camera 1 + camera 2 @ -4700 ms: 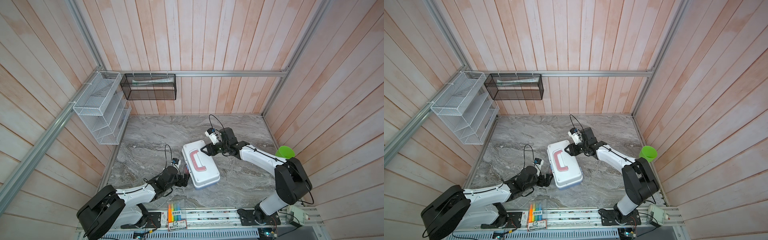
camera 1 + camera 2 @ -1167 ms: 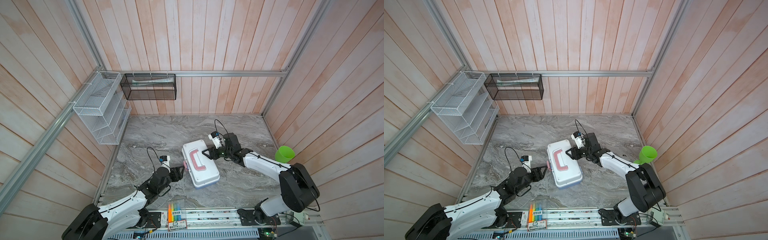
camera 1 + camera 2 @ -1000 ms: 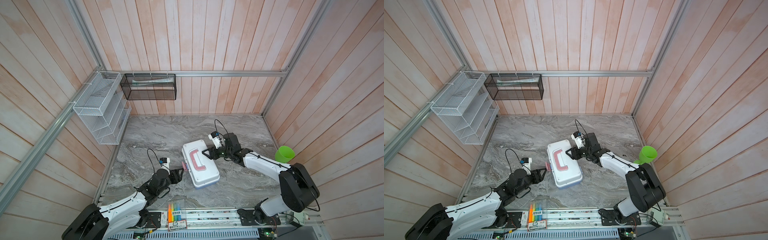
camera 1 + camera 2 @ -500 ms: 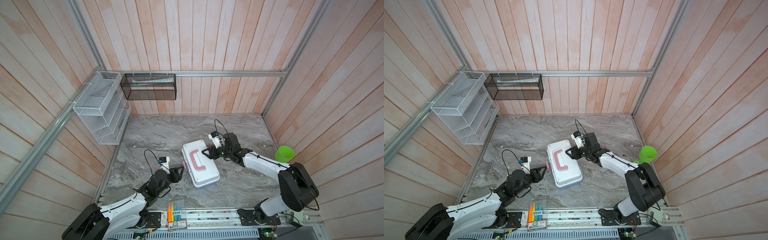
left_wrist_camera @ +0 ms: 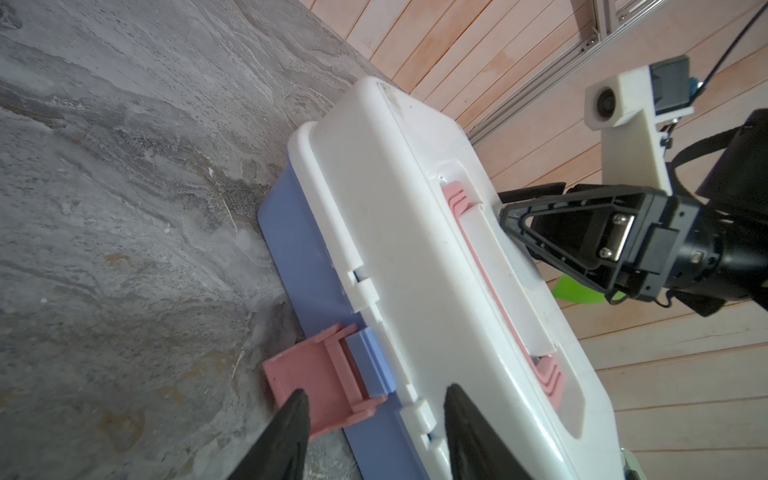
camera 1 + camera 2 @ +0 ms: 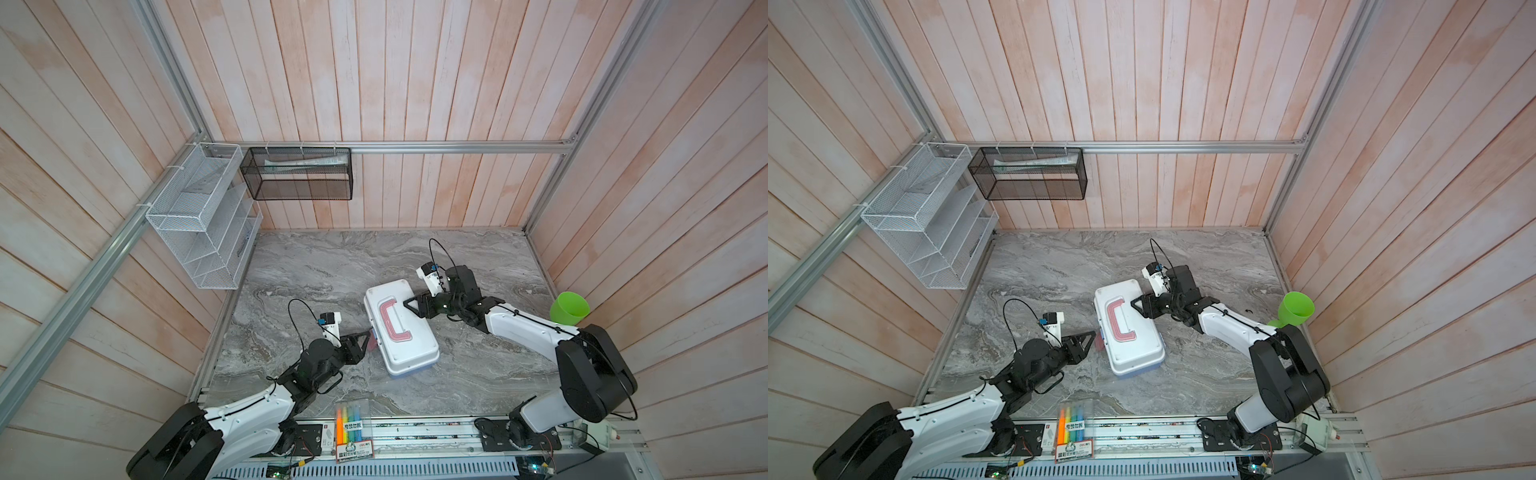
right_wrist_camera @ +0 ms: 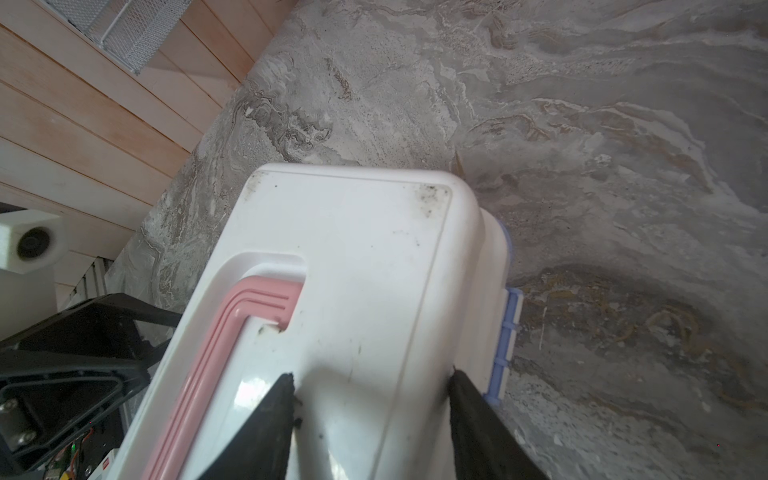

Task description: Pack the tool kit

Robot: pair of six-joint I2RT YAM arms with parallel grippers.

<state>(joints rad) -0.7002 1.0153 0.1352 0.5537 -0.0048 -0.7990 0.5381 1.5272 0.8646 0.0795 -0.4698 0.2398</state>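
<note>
Tool-kit lid (image 6: 415,345) down. My left gripper (image 5: 374,384), half open, straddles the pink latch (image 5: 299,370); my right gripper (image 7: 372,374), likewise, presses the lid.

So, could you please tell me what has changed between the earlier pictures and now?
The left arm has moved up and turned its wrist beside the tool kit; the left gripper now reaches in with open jaws around the pink latch. Nothing was gripped or released that I can see. The tool kit, the right gripper on its lid, the highlighter pack and the green cup have hardly moved.
</note>
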